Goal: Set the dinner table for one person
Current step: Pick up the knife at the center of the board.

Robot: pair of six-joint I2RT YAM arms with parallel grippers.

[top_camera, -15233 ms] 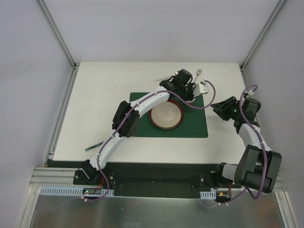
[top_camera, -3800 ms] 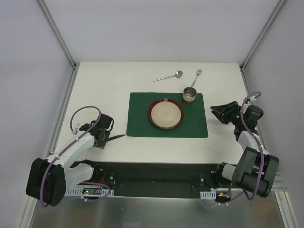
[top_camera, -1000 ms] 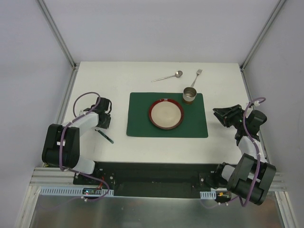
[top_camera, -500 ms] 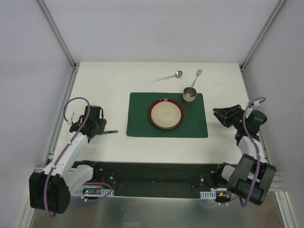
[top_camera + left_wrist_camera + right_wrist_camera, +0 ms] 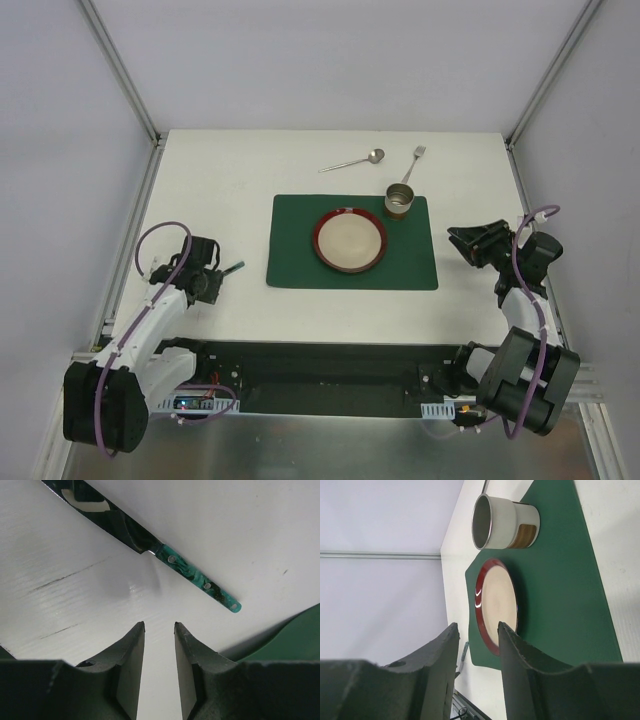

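The knife (image 5: 150,549) has travelled from the near-left edge of the table (image 5: 220,190) to lie just left of the green placemat (image 5: 295,260). The left tool (image 5: 158,627) has opened off it and sits just on its near side. The left arm (image 5: 150,315) has withdrawn from the cup (image 5: 399,200).

the dinner table (image 5: 220,190) is a large, flat, matte white rectangle lying level across the middle of the overhead view, with metal frame rails (image 5: 129,240) along its left and right sides. its surface is plain, though up close near the left side it shows a few faint thin scratches (image 5: 70,575). it carries a dark green placemat (image 5: 410,265) at its centre with a red-rimmed plate (image 5: 350,241) and a cup (image 5: 399,200) on it, a spoon (image 5: 352,161) and a fork (image 5: 415,160) loose near the far edge, and a green-handled knife (image 5: 230,268) just left of the placemat.
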